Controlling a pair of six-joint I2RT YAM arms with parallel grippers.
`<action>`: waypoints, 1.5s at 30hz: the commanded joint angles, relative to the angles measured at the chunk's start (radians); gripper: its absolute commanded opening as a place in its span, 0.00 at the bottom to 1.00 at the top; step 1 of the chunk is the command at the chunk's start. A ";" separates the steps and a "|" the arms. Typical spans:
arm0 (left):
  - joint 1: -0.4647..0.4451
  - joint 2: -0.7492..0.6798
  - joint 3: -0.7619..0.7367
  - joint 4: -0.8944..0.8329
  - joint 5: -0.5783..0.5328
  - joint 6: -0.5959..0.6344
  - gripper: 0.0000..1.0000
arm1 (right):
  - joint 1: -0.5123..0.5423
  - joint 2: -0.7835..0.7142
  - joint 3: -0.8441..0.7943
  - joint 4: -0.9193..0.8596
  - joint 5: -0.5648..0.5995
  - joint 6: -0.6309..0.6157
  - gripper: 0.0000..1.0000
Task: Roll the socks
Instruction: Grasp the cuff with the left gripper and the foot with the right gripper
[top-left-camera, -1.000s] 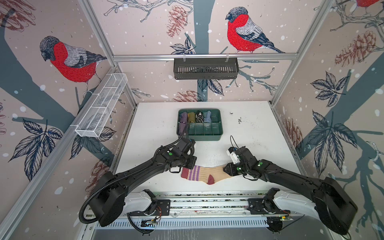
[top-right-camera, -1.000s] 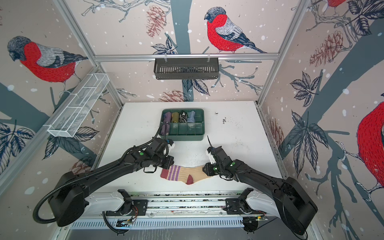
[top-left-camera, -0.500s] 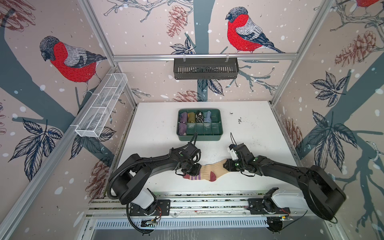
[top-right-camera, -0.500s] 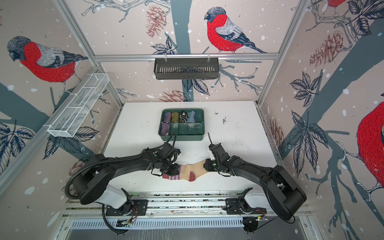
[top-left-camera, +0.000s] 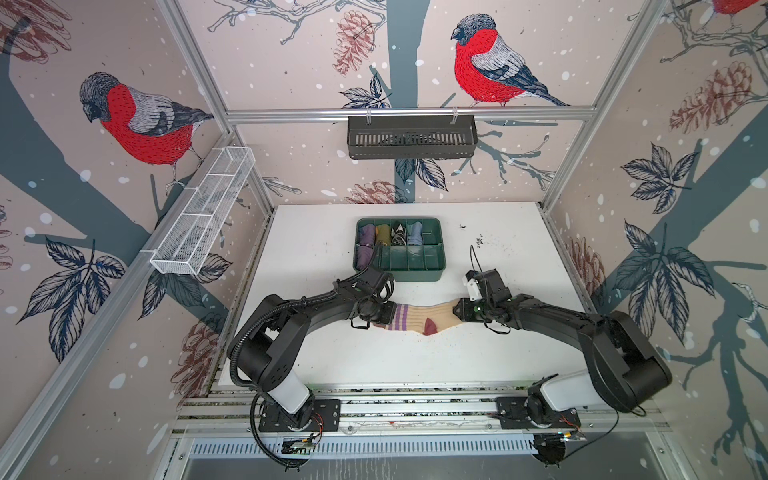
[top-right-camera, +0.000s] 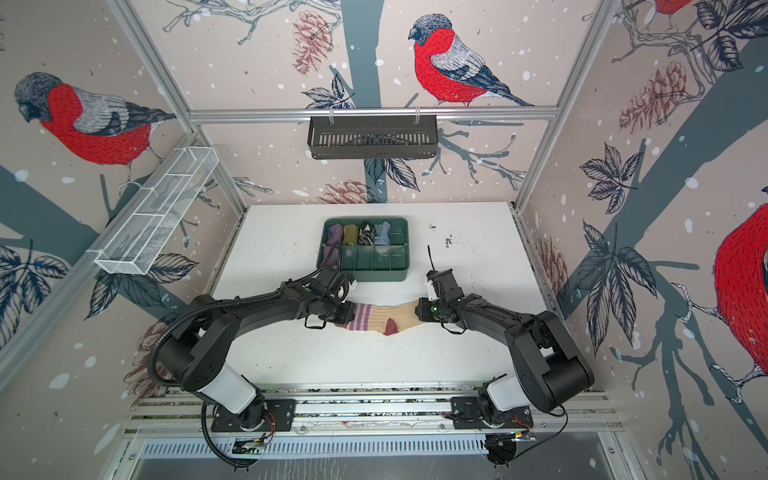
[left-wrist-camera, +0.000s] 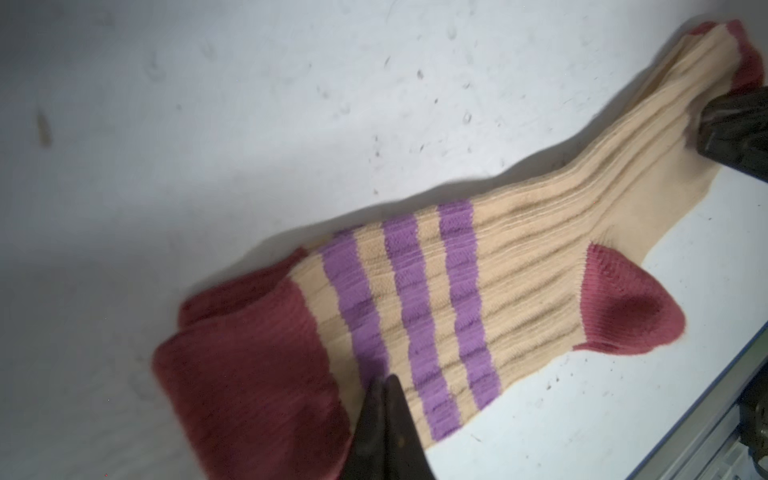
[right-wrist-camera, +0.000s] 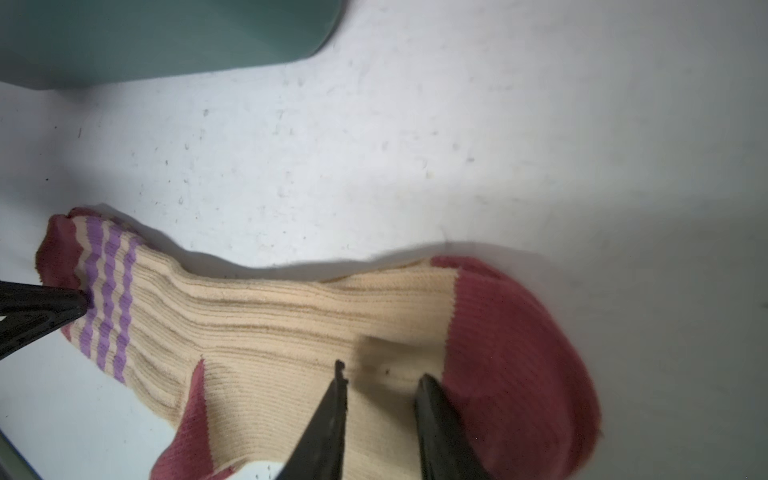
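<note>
At 6 o'clock, the near edge of the white desk (top-left-camera: 415, 365) meets the aluminium rail (top-left-camera: 415, 409) that carries both arm bases. Mid-desk lies the tan sock (top-left-camera: 419, 318), stretched crosswise with its dark red cuff toward 9 o'clock, its toe toward 3 o'clock and its dark red heel (top-left-camera: 430, 326) pointing to 6 o'clock.

The left claw (top-left-camera: 384, 313) sits over the cuff end and hides it in both top views. In the left wrist view its fingers (left-wrist-camera: 374, 415) are drawn together, tips against the fabric by the first purple stripe. No fabric is caught between them. The right claw (top-left-camera: 457, 309) covers the toe end. Its fingers (right-wrist-camera: 332, 411) stand apart over the tan foot beside the red toe, with flat fabric showing between them.

Just beyond the left wrist, at 12 o'clock, stands the green divided tray (top-left-camera: 399, 274), and the left arm's cable crosses its near-left corner. Its far row holds a purple bundle (top-left-camera: 366, 235), an olive bundle (top-left-camera: 383, 235), a black-white bundle (top-left-camera: 398, 237) and a light blue bundle (top-left-camera: 414, 233). Dark specks (top-left-camera: 480, 240) dot the desk at 1 o'clock.

Farther back, a white wire basket (top-left-camera: 199, 220) hangs on the wall at 10 o'clock and a dark slotted basket (top-left-camera: 411, 139) at 12 o'clock.
</note>
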 joint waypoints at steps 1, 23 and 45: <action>0.007 -0.022 0.009 0.063 -0.017 -0.005 0.27 | 0.002 -0.027 0.038 -0.046 0.025 -0.050 0.43; 0.160 -0.109 -0.143 0.146 0.050 -0.082 0.54 | 0.249 -0.117 0.138 -0.104 0.111 -0.063 0.50; 0.140 0.001 -0.169 0.175 0.130 -0.063 0.22 | 0.269 0.013 0.144 -0.047 0.079 -0.048 0.44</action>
